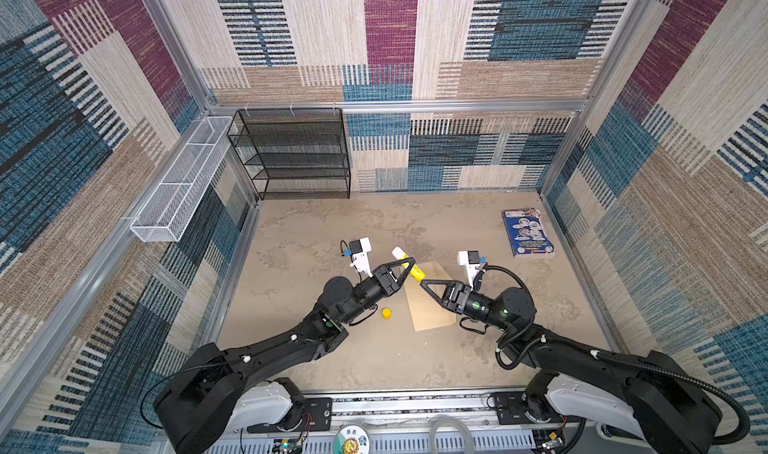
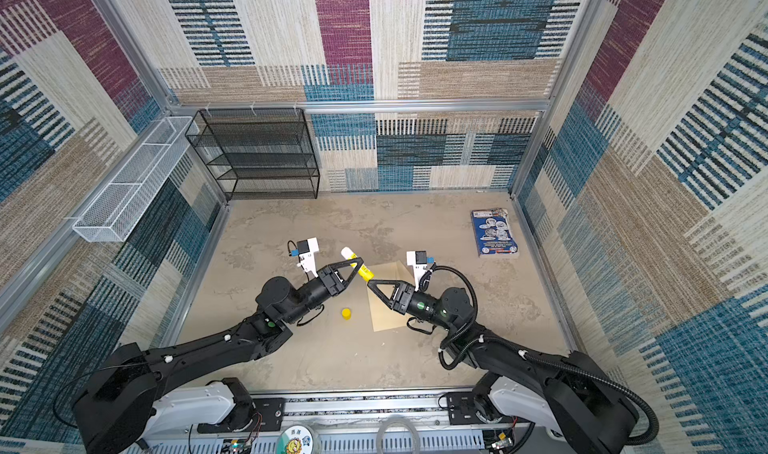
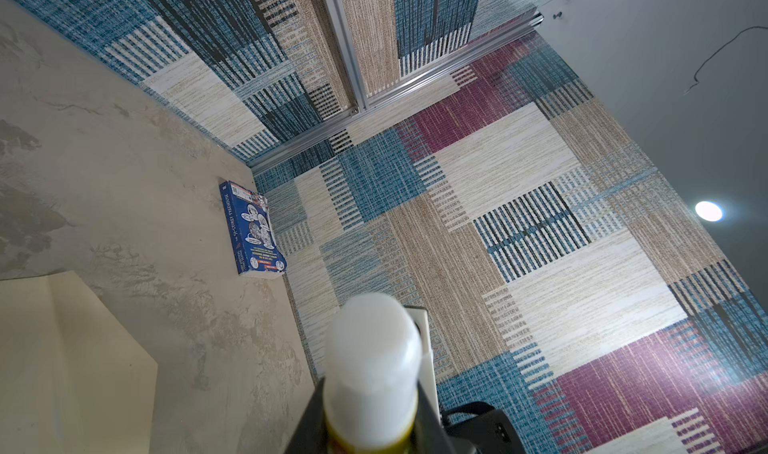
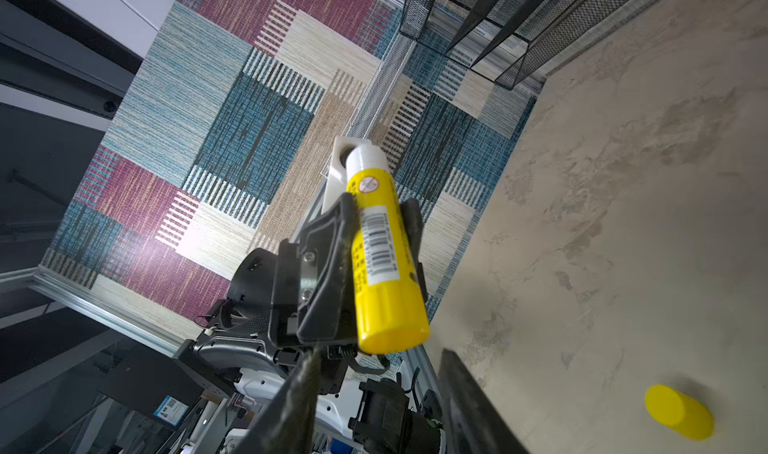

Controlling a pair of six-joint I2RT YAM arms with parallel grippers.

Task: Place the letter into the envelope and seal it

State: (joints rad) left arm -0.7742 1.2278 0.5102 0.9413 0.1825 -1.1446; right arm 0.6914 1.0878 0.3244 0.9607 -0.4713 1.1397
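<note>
The tan envelope point(image 1: 430, 312) point(image 2: 384, 316) lies flat on the table under both grippers, and one end of it shows in the left wrist view point(image 3: 62, 348). The letter is out of view. My left gripper point(image 1: 409, 263) point(image 3: 370, 423) is shut on a yellow glue stick point(image 1: 415, 269) point(image 2: 360, 267) point(image 3: 372, 360) point(image 4: 380, 264), held above the envelope's far end with its uncapped white tip pointing away. My right gripper point(image 1: 423, 283) point(image 2: 370, 283) point(image 4: 380, 354) is open, its fingertips on either side of the stick's yellow base. The yellow cap point(image 1: 387, 313) point(image 2: 346, 313) point(image 4: 679, 416) lies on the table left of the envelope.
A glossy blue booklet point(image 1: 527, 231) point(image 2: 494, 231) point(image 3: 251, 227) lies at the back right by the wall. A black mesh shelf point(image 1: 295, 152) stands at the back left. A white wire basket point(image 1: 178, 190) hangs on the left wall.
</note>
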